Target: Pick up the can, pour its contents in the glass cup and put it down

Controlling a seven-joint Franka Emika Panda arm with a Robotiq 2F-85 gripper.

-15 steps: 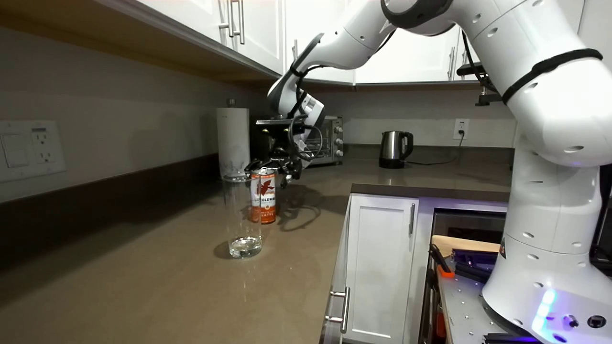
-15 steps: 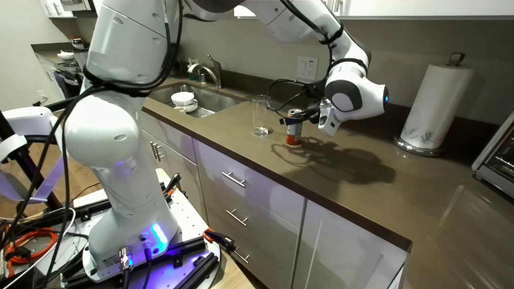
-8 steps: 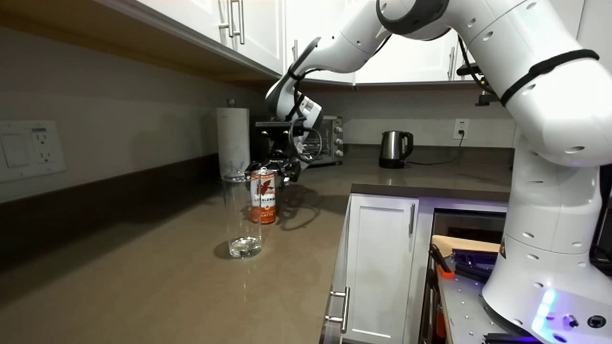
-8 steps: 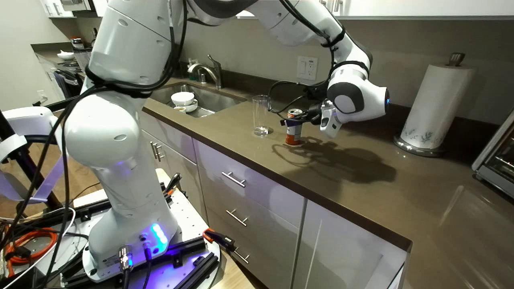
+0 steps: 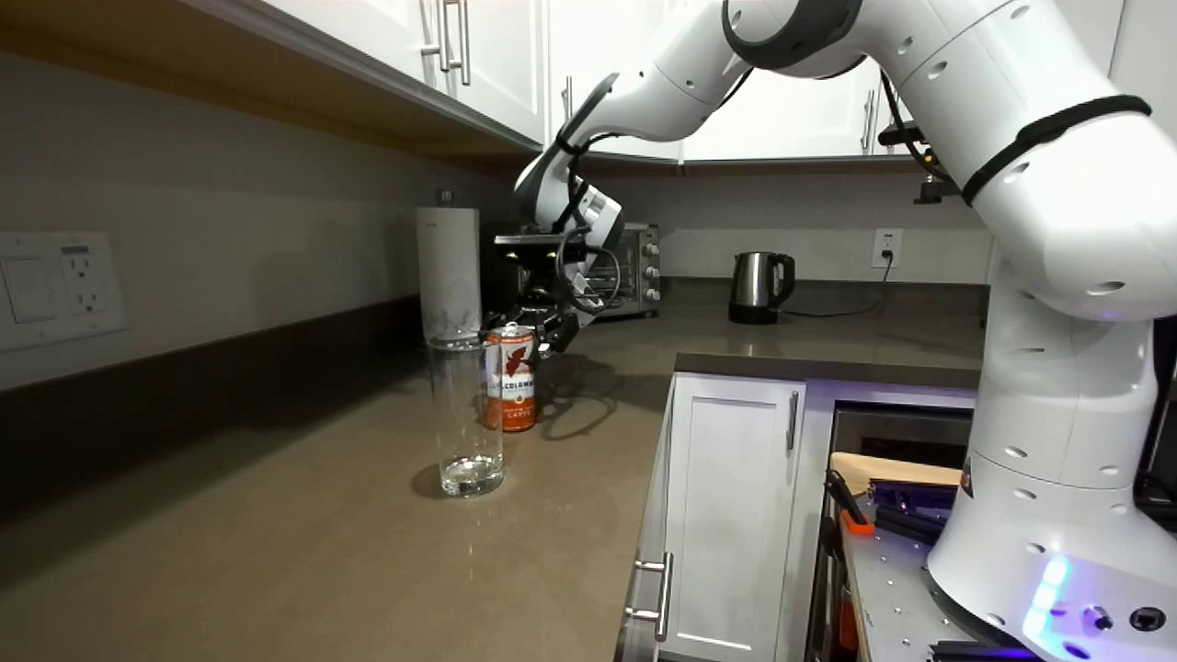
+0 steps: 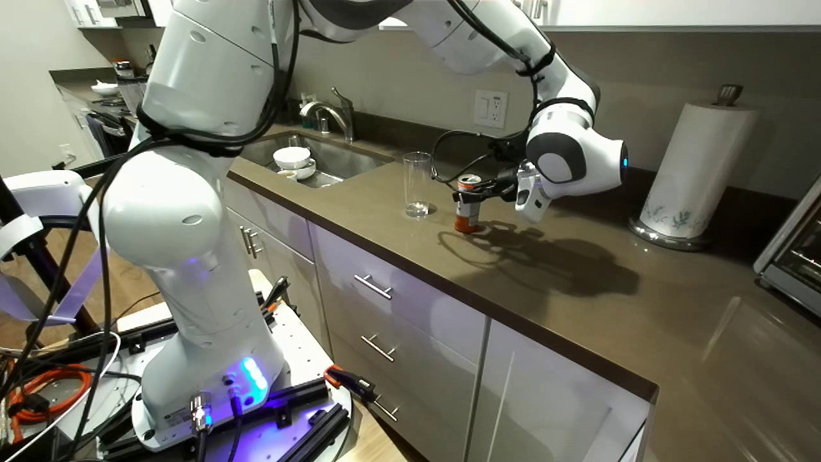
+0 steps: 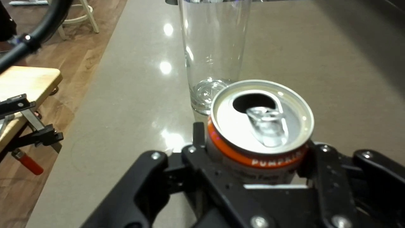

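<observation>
The can (image 7: 269, 163), orange and white with a silver opened top, stands upright on the counter in both exterior views. My gripper (image 7: 254, 144) reaches in low from the side, with one finger against each side of the can just below its rim; it looks shut on it. Right beside the can is the glass cup (image 7: 215, 41), a tall clear tumbler, upright and apart from the can. It partly overlaps the can (image 5: 517, 391) in an exterior view, where the glass cup (image 5: 469, 414) stands nearer the camera. The lower part of the can is hidden by the gripper in the wrist view.
A paper-towel roll (image 6: 699, 170) stands farther along the counter, near a toaster oven (image 5: 639, 267). A kettle (image 5: 754, 287) is at the back. The sink (image 6: 346, 163) with bowls lies beyond the glass. Cabinets (image 5: 501, 55) overhang the counter.
The gripper's fingers have drawn in around the can. The can has shifted slightly and its label has turned a little, while the wrist moved only a small amount. The glass cup has stayed put.
</observation>
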